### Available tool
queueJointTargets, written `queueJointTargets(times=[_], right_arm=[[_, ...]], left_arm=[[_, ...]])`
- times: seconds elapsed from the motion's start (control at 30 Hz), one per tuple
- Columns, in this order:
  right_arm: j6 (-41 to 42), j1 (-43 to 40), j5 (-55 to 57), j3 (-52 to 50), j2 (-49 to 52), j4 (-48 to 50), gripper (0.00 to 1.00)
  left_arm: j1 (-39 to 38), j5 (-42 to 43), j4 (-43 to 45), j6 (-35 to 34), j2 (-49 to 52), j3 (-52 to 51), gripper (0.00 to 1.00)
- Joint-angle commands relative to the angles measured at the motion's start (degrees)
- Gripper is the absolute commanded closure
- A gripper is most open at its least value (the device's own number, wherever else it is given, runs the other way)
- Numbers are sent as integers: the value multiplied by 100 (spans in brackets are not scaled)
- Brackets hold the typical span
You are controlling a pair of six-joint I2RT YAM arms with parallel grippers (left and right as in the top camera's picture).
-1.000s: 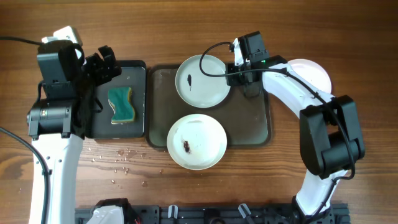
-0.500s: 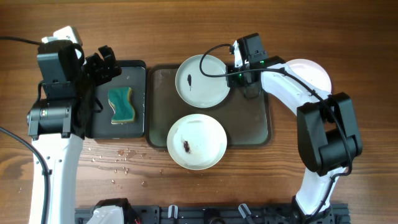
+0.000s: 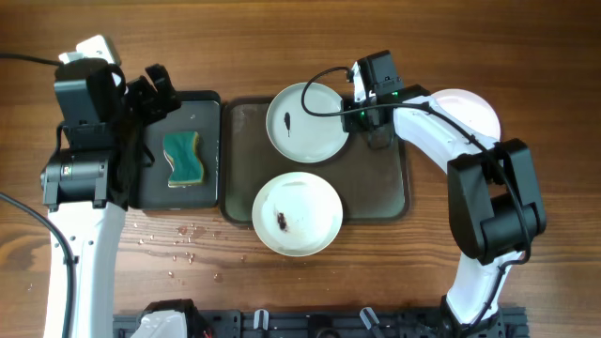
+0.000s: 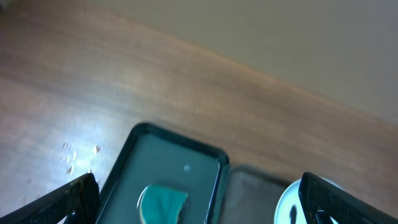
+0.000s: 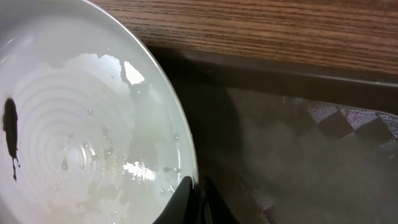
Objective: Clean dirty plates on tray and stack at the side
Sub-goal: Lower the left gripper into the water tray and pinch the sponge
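I see the tray [image 3: 380, 188] lying with its long axis left to right across the tabletop [image 3: 526, 263], low rim up. I count three plates, all flat and face up. The far plate [image 3: 305, 122] sits inside the tray at its far side, with a narrow dark smear [image 3: 285, 122] running front to back, left of its centre. The near plate [image 3: 297, 214] overhangs the tray's near rim onto the wood and has a dark smear [image 3: 283, 222] near its middle. The third plate [image 3: 474, 103] rests on the tabletop just right of the tray. The right arm covers much of it, so I cannot tell whether it is marked.

My right hand [image 3: 357, 115] is at the far plate's right edge. From its wrist camera the fingertips are pinched together on that rim. That view cuts the plate off at the left and bottom.

My left hand [image 3: 155, 94] hovers over the far end of one black tray [image 3: 202, 108], which holds one teal sponge [image 3: 183, 160]. Its fingers are spread fully apart and hold nothing. Its wrist view is blurred, and the sponge is cut off at the bottom edge.

Water droplets [image 3: 178, 239] dot the wood in front of the black tray.
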Motion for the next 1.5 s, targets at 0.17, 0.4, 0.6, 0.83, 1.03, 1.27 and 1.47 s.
queueJointTargets(times=[0.17,0.4,0.6,0.83,1.03,1.27,1.47], right_arm=[[26,33,98,-59,146,26,94],[26,33,96,-59,146,57,96],[26,33,98,-59,146,57,95],[2,33,98,-59,146,72,94],[2,33,98,-59,146,74,94],[4,33,98,-59,146,76,94],[2,33,98,-59,146,116,94]], left_arm=[[20,1401,-835,-31,92,-2,0],[20,1569,-1141,20,553,-334,0],[22,1145,-1121,35,1338,-452,16],[22,964,-1040,35,2422,-452,14],[22,299,-975,35,3093,-452,12],[20,264,-817,35,3248,-452,33],[20,267,-621,35,3263,-522,36]])
